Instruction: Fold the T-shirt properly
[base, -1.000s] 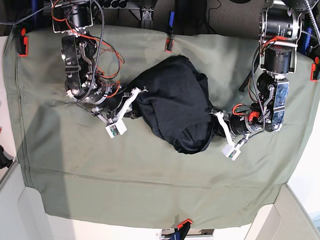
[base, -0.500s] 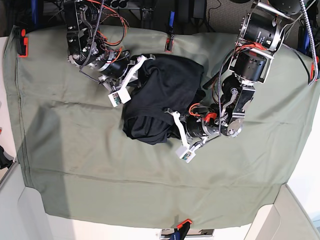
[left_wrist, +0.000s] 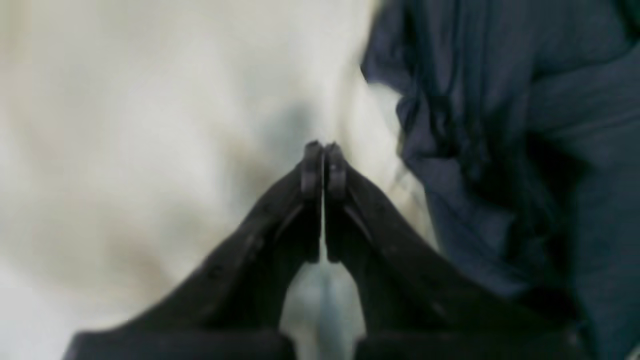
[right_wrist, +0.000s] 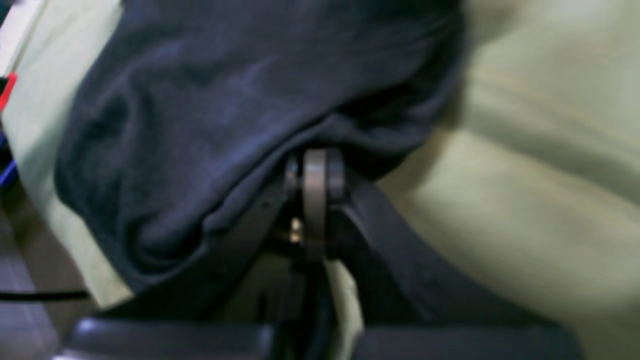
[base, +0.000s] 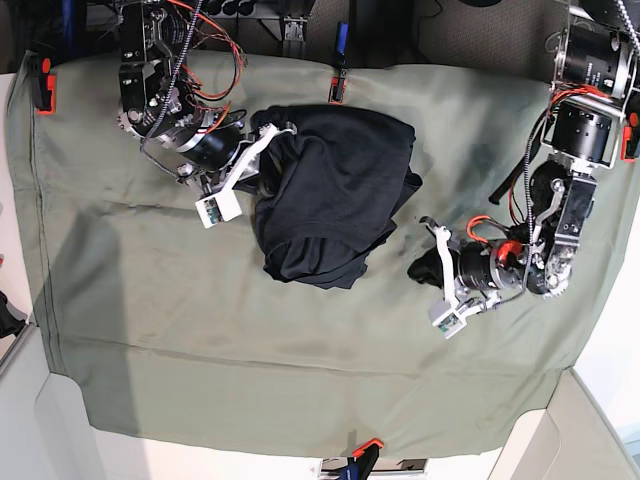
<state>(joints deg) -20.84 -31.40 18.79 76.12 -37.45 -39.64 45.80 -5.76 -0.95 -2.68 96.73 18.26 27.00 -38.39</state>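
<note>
While our left gripper hovers with its fingertips together, apart from the shirt, our right gripper is pinched closed on the dark T-shirt, which lies bunched between both arms on the green cloth.

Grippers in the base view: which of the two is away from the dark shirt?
The left gripper, on that view's right: tablecloth shows between it and the shirt.
</note>
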